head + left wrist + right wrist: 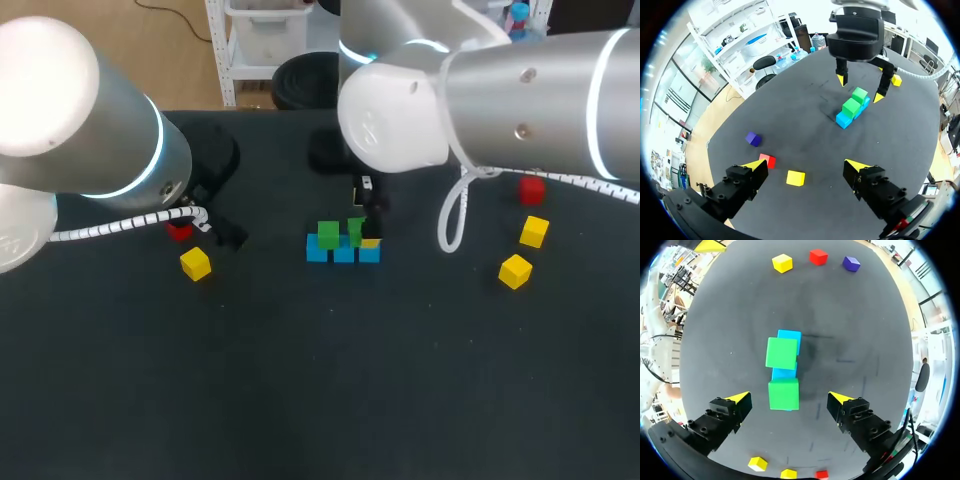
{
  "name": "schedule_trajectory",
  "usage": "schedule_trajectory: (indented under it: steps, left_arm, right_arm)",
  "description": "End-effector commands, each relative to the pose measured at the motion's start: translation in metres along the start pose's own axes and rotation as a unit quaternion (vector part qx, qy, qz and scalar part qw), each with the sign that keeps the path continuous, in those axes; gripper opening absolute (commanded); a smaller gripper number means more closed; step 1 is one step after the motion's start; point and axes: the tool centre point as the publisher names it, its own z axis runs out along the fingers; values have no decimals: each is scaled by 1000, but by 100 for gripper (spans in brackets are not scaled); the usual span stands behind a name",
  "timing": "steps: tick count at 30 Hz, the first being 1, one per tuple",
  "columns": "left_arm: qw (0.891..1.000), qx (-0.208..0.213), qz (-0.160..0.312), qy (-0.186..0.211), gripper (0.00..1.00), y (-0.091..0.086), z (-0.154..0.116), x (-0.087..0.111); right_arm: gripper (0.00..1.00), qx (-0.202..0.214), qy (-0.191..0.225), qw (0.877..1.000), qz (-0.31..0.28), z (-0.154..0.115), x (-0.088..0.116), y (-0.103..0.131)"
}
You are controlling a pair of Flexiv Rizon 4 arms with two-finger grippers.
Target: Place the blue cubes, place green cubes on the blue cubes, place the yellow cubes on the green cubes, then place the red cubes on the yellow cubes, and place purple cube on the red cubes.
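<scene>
Blue cubes (343, 254): row of three; two green cubes (328, 234) atop.

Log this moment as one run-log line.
blue cubes: three in row | green cubes: two on top | right tool: open, over them | left tool: open, near loose yellow cube

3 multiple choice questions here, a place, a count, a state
1. Where do the green cubes sit? A on the blue cubes B beside them C under them
2. How many yellow cubes are there? A one B three C five
3. The right gripper is A shut on a cube B open above the green cubes C out of view
1 A: both rest atop the blue row. 2 B: head view shows one left, two right. 3 B: its fingers stand apart, touching nothing.
</scene>
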Motion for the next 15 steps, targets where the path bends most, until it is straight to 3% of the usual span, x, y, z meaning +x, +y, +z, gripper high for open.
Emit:
schedule_trajectory:
  steps: [1,4,5,8,10,15]
  left_arm:
    - [1000,1,0,-1,100,1,0,0]
    - [1000,1,0,-1,100,1,0,0]
    - [1000,1,0,-1,100,1,0,0]
    - [1000,1,0,-1,100,1,0,0]
    - [1000,1,0,-1,100,1,0,0]
    - [1000,1,0,-1,100,1,0,0]
  right_arm:
    - [100,0,-1,1000,0,0,0,-1]
    - [100,0,-1,1000,0,0,0,-1]
    - [95,0,-1,1000,0,0,0,-1]
    - [74,-1,1,1000,1,1,0,-1]
    - [49,-2,1,1000,2,1,0,-1]
    - [44,-3,0,1000,3,2,0,0]
